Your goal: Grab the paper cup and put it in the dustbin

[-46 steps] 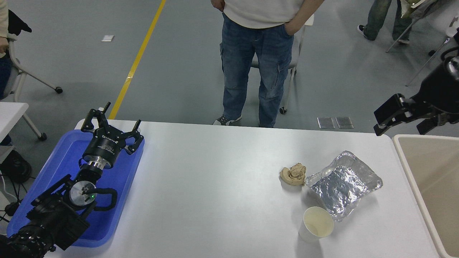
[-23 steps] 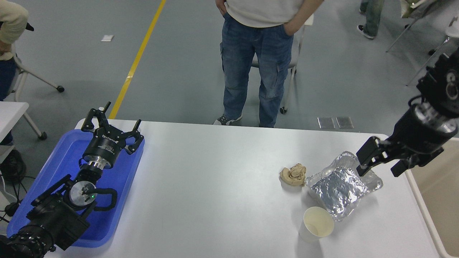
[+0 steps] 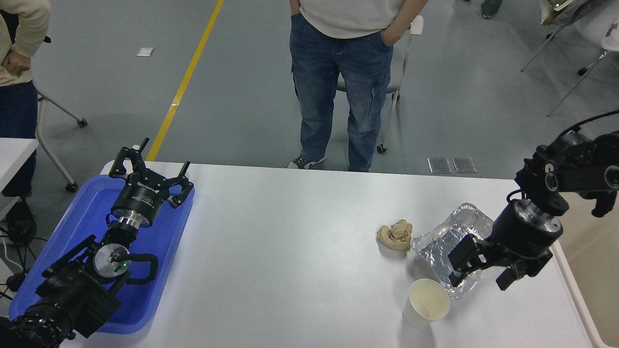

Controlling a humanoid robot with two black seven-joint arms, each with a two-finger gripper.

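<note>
Moved down and inward since the earlier frames: right gripper (image 3: 478, 273), formerly up beside the dustbin (image 3: 587, 285), now lower, over the foil-wrapped box (image 3: 447, 241), just beyond and to the right of the paper cup (image 3: 428, 302). Looks like the approach stage, with the grasp not yet begun.

Nearest the camera: paper cup upright on the white table (image 3: 290, 251), mouth open upward, cream inside showing, untouched. Just past it, right gripper with fingers spread wide, nothing between them, one finger (image 3: 463, 258) over the foil, the other toward the table's right edge. No contact with the cup; contact with the foil hard to judge from this angle. Probably needs a shift down, nearer and leftward before closing on the cup wall, minding the foil box touching close by.

Further back: crumpled tan paper wad (image 3: 395, 234) beside the foil. Dustbin at the right edge, only a beige strip in view. Left gripper (image 3: 150, 174) parked over the blue tray (image 3: 82, 212) at the far left, fingers open, empty.

Beyond the table: person in jeans (image 3: 343, 92) standing, hands in pockets.
</note>
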